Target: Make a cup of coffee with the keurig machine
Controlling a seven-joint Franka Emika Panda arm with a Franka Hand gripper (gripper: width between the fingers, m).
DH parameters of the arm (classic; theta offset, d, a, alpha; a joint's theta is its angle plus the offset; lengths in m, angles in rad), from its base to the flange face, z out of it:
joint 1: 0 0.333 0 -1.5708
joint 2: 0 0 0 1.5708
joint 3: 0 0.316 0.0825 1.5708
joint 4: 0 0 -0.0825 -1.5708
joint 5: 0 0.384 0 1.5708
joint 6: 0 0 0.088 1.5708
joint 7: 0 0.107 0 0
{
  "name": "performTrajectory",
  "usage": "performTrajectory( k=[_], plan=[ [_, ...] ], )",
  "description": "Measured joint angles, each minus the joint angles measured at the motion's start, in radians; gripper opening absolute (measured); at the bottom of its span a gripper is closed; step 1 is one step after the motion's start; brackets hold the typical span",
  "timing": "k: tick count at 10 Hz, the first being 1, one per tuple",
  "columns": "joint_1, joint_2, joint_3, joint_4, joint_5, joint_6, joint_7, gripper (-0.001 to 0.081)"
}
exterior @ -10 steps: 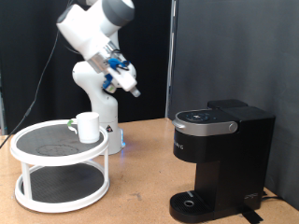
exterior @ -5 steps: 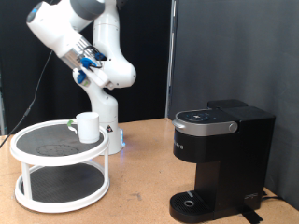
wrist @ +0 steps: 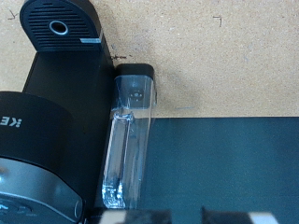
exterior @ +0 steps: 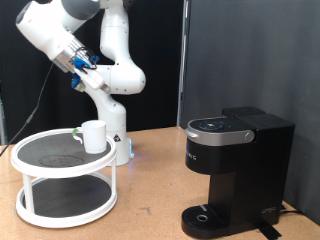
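Note:
The white cup stands upright on the top tier of a round white stand at the exterior view's left. The black keurig machine stands at the right with its lid down and its round drip tray bare. My gripper is high at the upper left, well above the cup, and holds nothing. In the wrist view the machine shows from above with its clear water tank. Only slivers of my fingertips show at the frame edge, set apart.
The small green thing is part of the cup's handle. The stand has a lower tier. The arm's white base stands behind the stand. A dark curtain hangs behind the tan table.
The arm has swung towards the exterior view's left, carrying the gripper from above the table's middle to high above the stand. The cup and machine have not moved.

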Motion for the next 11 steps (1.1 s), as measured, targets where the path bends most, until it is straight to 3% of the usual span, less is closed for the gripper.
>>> performTrajectory(
  k=[5,9,11],
  plan=[
    [-0.069,0.003,-0.13,0.046,-0.113,-0.122,-0.065,0.0],
    [-0.077,0.016,-0.17,0.06,-0.154,-0.113,-0.088,0.0],
    [-0.078,0.022,-0.17,0.032,-0.174,-0.061,-0.092,0.0]
  ],
)
